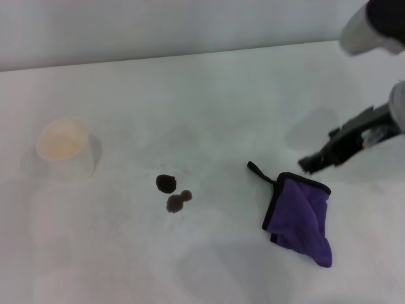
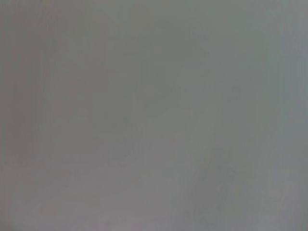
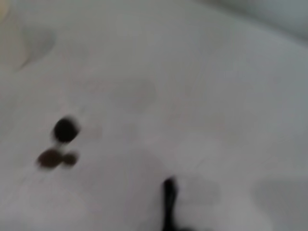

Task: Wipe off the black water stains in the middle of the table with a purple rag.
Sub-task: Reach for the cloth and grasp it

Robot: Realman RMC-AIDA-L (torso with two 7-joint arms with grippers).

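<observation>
A: Where does the rag (image 1: pixel 299 218) lie?

B: Flat on the table (image 1: pixel 209 107), near-right, crumpled, its black loop trailing toward the far left. Nothing has hold of it.

A: And the stains (image 1: pixel 172 192)?

B: Two dark blotches mid-table, close together, well to the left of the rag; the nearer one has a small lobe. Both look intact, so I judge no wiping done. The right wrist view shows them (image 3: pixel 58 144) too, plus the tip of the loop at its lower edge.

A: The right gripper (image 1: pixel 314 163)?

B: It hangs above the table just far-right of the rag, angled down toward the rag's far edge, apart from the cloth. It carries nothing. Whether its fingers are spread or closed I cannot tell; only a dark profile shows.

A: Why there?

B: Likely an approach: the rag is on the right arm's side, so that arm is the natural one to pick it up.

A: The left arm?

B: Not seen in the head view; its wrist camera shows only blank grey. It is moving.

A: Anything else?

B: A white cup (image 1: pixel 66 147) at far left, clear of the stains.
</observation>
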